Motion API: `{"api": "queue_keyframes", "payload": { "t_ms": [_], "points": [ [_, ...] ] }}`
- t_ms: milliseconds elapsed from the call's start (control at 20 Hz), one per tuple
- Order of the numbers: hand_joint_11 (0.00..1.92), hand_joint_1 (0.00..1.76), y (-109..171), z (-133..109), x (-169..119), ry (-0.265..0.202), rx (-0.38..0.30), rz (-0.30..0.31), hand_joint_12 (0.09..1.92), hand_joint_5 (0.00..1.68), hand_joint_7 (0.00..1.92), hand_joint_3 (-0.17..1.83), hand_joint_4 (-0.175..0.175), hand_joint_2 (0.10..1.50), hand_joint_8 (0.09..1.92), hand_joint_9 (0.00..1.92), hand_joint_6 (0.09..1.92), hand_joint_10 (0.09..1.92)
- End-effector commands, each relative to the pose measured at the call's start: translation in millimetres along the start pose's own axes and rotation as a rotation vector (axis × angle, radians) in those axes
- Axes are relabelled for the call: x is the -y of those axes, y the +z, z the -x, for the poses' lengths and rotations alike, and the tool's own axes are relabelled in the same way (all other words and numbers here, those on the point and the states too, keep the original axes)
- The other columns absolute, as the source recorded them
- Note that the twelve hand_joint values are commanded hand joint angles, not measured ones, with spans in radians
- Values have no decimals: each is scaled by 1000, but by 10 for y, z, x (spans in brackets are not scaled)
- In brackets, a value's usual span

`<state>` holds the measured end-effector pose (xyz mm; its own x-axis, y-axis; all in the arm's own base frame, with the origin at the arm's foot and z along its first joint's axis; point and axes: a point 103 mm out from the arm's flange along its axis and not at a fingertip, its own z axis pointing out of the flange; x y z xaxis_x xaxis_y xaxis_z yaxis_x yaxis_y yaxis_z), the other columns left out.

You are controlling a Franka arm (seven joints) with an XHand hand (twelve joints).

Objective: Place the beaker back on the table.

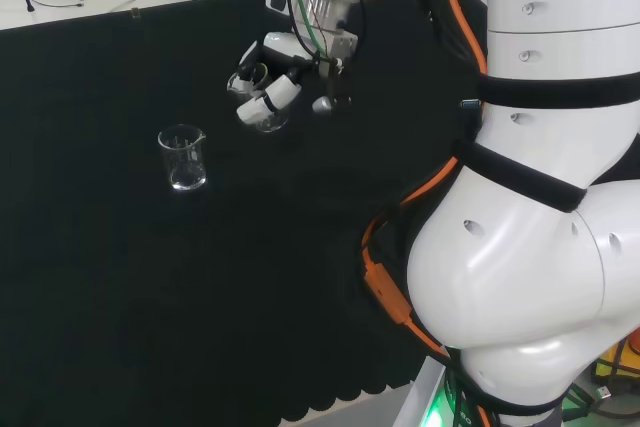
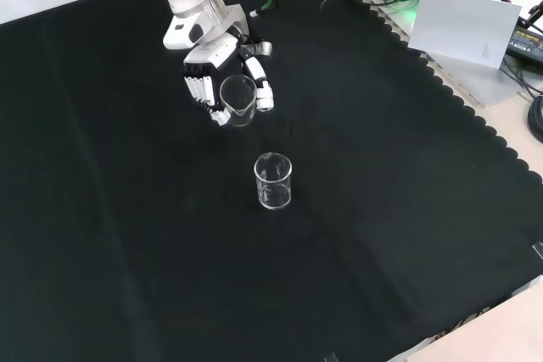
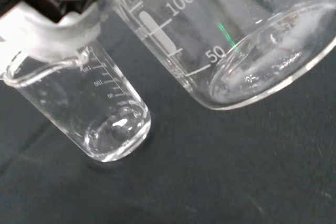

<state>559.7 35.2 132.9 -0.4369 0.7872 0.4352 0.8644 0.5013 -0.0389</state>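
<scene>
A clear beaker [image 2: 238, 96] is held above the cloth-covered surface [image 2: 382, 209] with the fingers [image 2: 265, 95] of the hand [image 2: 222, 74] curled round it. It should be lowered upright, kept apart from the second beaker [image 2: 273, 181] nearby, and released only once its base is seated.

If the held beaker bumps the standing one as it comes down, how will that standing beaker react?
The standing beaker looks empty and thin-walled, so it is probably light and would slide or tip easily. It is taller than wide, which favours tipping. Clear and hard-looking, it may chip against the beaker held in the hand.
</scene>
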Motion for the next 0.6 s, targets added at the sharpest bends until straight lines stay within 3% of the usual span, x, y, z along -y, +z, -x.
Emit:
{"api": "queue_keyframes", "payload": {
  "t_ms": [50, 600],
  "points": [
    [1353, 1148, 191, 139, 0, 4, -2, 20, 788, 1242, 1671, 801, 90, 598, 269, 1444, 800, 766],
    [1347, 1151, 473, 308, -35, 34, -22, 11, 788, 1245, 1656, 793, 81, 601, 275, 1422, 789, 762]
  ]
}}
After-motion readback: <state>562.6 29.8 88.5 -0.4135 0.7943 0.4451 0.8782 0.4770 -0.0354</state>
